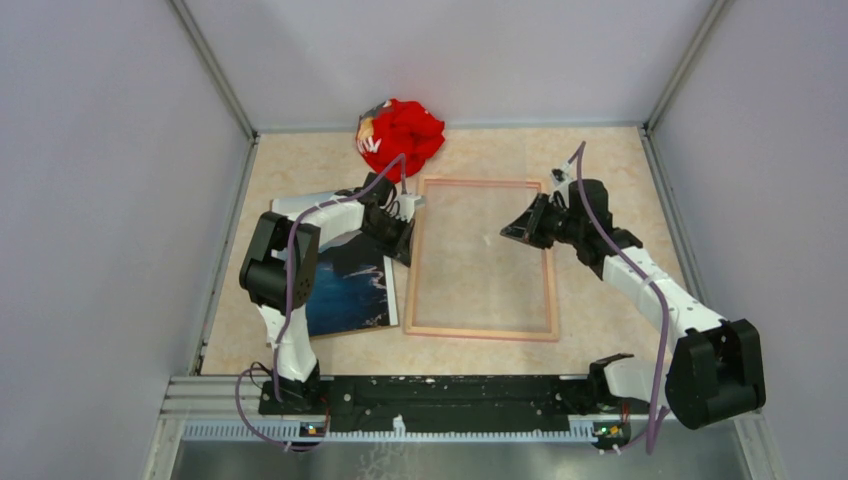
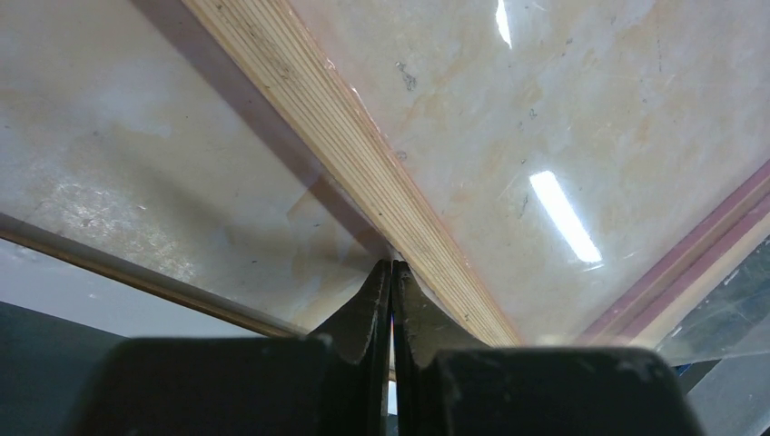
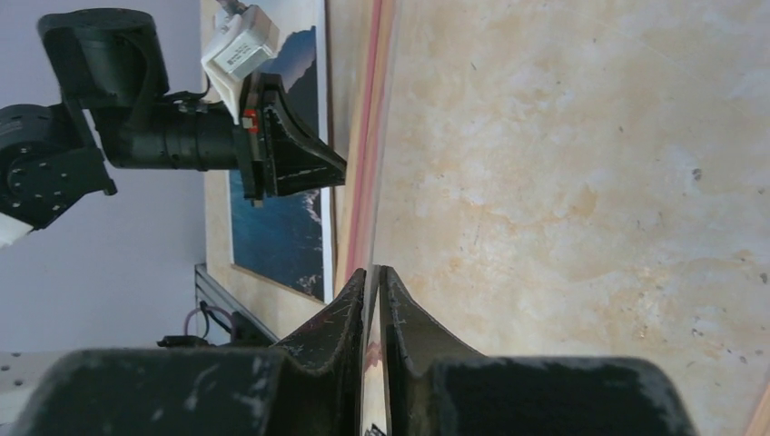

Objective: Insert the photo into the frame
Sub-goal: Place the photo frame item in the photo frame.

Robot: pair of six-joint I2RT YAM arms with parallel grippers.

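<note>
photo (image 1: pixel 350 285) lies flat on the table (image 1: pixel 600 170), just left of the frame (image 1: pixel 480 332), partly under the left arm. left gripper (image 2: pixel 392 268) is pinched closed at the frame's left rail. right gripper (image 3: pixel 372 272) is closed too, over the frame's middle.

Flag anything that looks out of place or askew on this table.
The frame lies empty, tabletop showing through it, while the photo sits outside it on the left, partly under the left arm. A crumpled red cloth bundle sits at the far edge, apart from both. No spill or damage shows.
</note>
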